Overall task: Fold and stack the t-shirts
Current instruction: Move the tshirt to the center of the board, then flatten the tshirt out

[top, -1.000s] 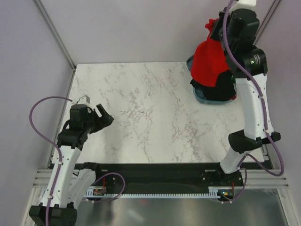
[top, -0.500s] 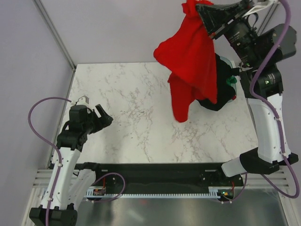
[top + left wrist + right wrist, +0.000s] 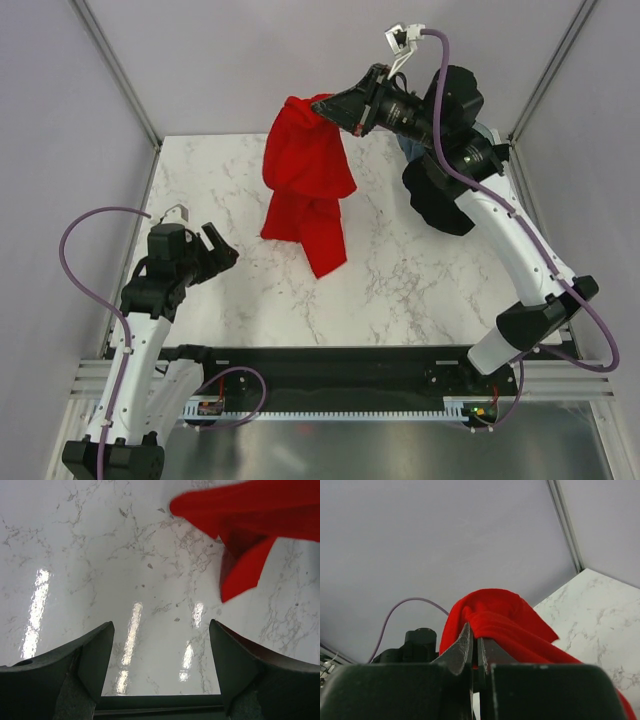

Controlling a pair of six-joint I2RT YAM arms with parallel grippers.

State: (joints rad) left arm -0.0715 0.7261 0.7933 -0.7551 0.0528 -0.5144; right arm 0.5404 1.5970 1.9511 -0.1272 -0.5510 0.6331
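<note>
Right gripper [image 3: 476,642]: my fingers are clamped tight on a bunched fold of the red t-shirt [image 3: 305,175], held high over the far middle of the table [image 3: 220,180]. The shirt hangs free, and I can't tell whether its lower tail touches the marble. Left gripper [image 3: 160,650]: fingers spread wide, nothing between them, low over the near left. I judge the cloth light, soft and floppy, with little slip. Shoulders or hem corners look like the best places to hold it for spreading flat. Count: one red shirt, and one dark pile [image 3: 440,205] at far right, black with a blue sliver; how many shirts are in it is unclear.
</note>
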